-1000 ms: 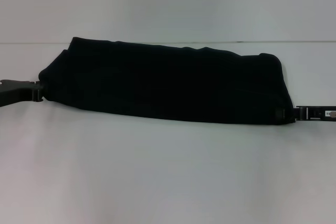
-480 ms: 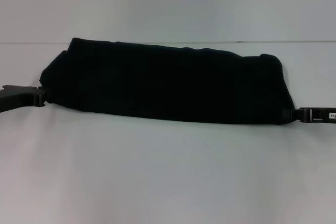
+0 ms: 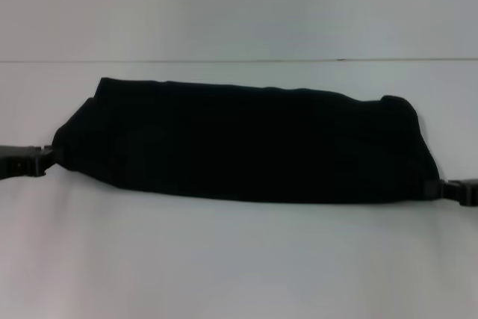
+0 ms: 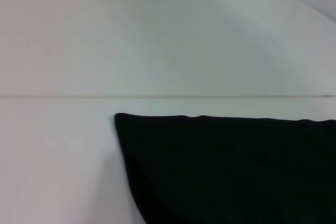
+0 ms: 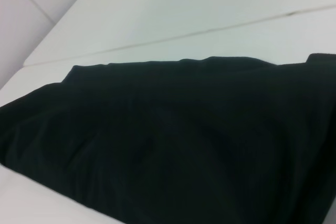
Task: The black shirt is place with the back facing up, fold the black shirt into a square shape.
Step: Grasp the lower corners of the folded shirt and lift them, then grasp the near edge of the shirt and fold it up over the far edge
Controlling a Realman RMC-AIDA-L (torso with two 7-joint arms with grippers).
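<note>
The black shirt (image 3: 239, 140) lies on the white table as a long band running left to right, with a folded layer on top. My left gripper (image 3: 49, 156) is at the band's near left corner and grips the fabric there. At the near right corner my right gripper (image 3: 435, 189) pinches the fabric. In the left wrist view the shirt (image 4: 236, 171) shows a straight far edge and one corner. The shirt (image 5: 173, 140) fills most of the right wrist view. Neither wrist view shows its own fingers.
The white table (image 3: 239, 267) stretches bare in front of the shirt. A thin seam line (image 3: 224, 60) crosses the table behind the shirt, and the surface continues beyond it.
Both grippers have moved toward me and slightly outward, pulling the shirt's near edge along. The black band now reaches farther forward and looks deeper.
</note>
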